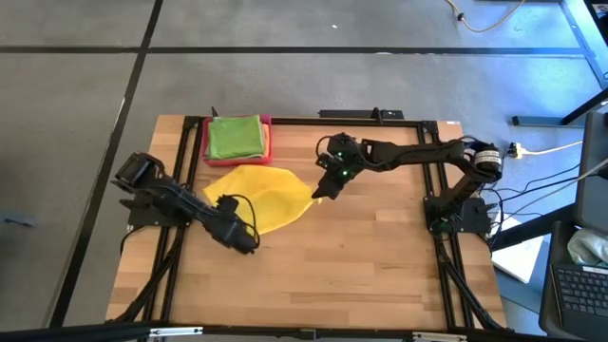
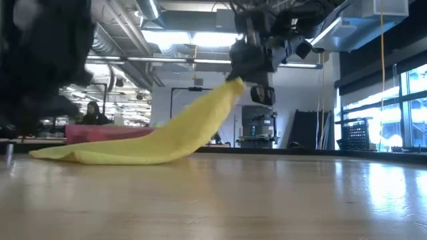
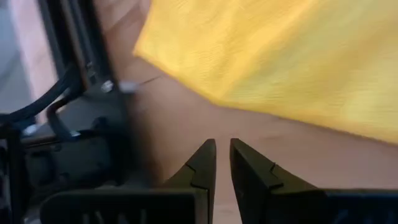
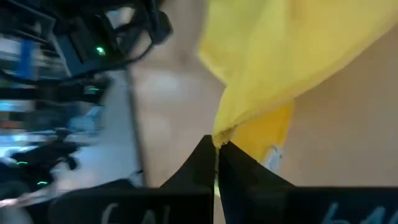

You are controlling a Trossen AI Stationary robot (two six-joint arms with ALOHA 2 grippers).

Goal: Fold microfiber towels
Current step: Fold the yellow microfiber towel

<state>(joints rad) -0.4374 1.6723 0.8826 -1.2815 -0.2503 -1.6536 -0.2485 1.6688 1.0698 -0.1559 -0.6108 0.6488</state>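
A yellow towel (image 1: 261,195) lies on the wooden table, its left part flat and its right corner raised. My right gripper (image 1: 320,194) is shut on that raised corner, above the table; the low view shows the towel (image 2: 167,137) sloping up to it. My left gripper (image 1: 249,242) hovers just off the towel's near edge, fingers almost shut and empty; the towel (image 3: 280,56) shows ahead of it. A bright green folded towel (image 1: 234,136) rests in the pink-red tray (image 1: 268,123) at the far edge. Other towels lie under the green one, their edges showing. My right gripper pinches the yellow towel's right corner (image 4: 219,138) between its two fingertips, coming from above. That corner is lifted clear of the table. The cloth slopes down from the fingers toward the table's left, where its other end (image 2: 80,155) lies on the wood.
Black frame rails (image 1: 180,180) run along the table's left, right and far sides. The right arm's base (image 1: 456,214) stands at the right edge. Bare wood (image 1: 361,266) spreads across the near half.
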